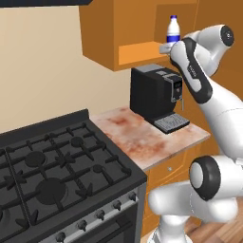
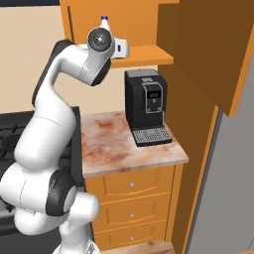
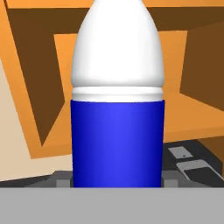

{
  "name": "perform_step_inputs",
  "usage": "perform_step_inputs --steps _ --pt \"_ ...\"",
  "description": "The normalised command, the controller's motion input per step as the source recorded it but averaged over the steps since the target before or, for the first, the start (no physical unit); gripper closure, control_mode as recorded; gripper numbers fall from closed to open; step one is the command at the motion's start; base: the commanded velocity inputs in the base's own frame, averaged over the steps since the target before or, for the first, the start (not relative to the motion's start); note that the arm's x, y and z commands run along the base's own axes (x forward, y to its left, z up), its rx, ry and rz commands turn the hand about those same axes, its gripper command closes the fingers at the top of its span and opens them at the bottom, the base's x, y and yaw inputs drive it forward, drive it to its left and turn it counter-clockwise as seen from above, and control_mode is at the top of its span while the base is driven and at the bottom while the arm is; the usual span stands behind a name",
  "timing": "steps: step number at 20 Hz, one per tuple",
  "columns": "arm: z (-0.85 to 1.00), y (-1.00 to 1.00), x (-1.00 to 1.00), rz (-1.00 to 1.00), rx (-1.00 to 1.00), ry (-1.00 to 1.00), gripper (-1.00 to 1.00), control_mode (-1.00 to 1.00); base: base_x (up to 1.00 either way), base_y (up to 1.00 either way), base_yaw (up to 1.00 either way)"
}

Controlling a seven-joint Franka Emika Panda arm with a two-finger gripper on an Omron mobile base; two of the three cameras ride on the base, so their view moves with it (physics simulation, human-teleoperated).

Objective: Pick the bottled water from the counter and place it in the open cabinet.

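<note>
The bottled water (image 3: 117, 131), white-topped with a blue label, stands upright between my fingertips, and my gripper (image 3: 117, 180) is shut on it. From the left base view the bottled water (image 1: 173, 31) is held at the front of the open cabinet (image 1: 137, 53), just above its shelf floor. I cannot tell whether it touches the shelf. My gripper (image 1: 167, 48) grips it low down. In the right base view the wrist hides most of the bottled water (image 2: 104, 19), leaving its cap above the cabinet (image 2: 146, 54) shelf. The orange cabinet (image 3: 39, 87) interior lies behind it. The counter is in view below the shelf.
A black coffee machine (image 1: 156, 92) (image 2: 146, 104) stands on a short marbled top (image 1: 142, 140) directly below the shelf. A black gas stove (image 1: 52, 175) lies to the left. The swung-out cabinet door (image 2: 208, 49) hangs at the right, with orange drawers (image 2: 131, 186) beneath.
</note>
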Motion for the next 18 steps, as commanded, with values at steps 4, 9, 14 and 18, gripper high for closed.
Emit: perform_step_inputs --steps 4,9,14,18 --pt "0.0 0.0 0.55 0.0 0.0 0.0 1.0 -1.0 0.0 0.0 0.0" --pt "0.0 0.0 0.56 0.0 0.0 0.0 1.0 -1.0 0.0 0.0 0.0" --pt "-0.07 0.02 0.48 0.0 0.0 0.01 1.0 -1.0 0.0 0.0 0.0" --pt "-0.17 0.11 0.48 0.0 0.0 0.01 1.0 -1.0 0.0 0.0 0.0"
